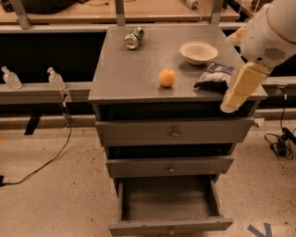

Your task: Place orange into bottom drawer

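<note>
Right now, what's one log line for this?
orange on cabinet top | bottom drawer open | gripper by snack bag, apart from orange

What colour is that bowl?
The bowl is white, camera view; the gripper hangs at the cabinet top's front corner.

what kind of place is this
Probably a lab or workshop: grey metal drawer cabinet on a speckled floor, loose cables, workbenches behind. A robot arm shows at the right; its gripper is in view.
</note>
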`<state>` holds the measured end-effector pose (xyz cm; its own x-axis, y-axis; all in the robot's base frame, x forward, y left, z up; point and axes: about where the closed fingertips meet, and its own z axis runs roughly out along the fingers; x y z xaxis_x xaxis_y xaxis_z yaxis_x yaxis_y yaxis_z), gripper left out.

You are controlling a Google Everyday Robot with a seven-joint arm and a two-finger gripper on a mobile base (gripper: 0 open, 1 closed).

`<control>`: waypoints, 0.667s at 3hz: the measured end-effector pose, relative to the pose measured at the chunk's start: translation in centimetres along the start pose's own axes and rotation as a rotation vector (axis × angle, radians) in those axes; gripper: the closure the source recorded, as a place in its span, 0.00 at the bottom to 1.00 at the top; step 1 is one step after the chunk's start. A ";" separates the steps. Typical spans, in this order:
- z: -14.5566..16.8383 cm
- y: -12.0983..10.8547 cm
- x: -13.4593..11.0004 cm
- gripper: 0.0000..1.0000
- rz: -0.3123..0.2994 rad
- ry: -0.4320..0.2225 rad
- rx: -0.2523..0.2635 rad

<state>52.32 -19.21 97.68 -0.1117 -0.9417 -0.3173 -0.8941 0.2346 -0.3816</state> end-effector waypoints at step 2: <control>6.2 -6.3 -5.3 0.00 -0.026 -0.208 0.062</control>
<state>61.23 -14.17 96.36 0.0092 -0.8790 -0.4767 -0.8662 0.2312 -0.4431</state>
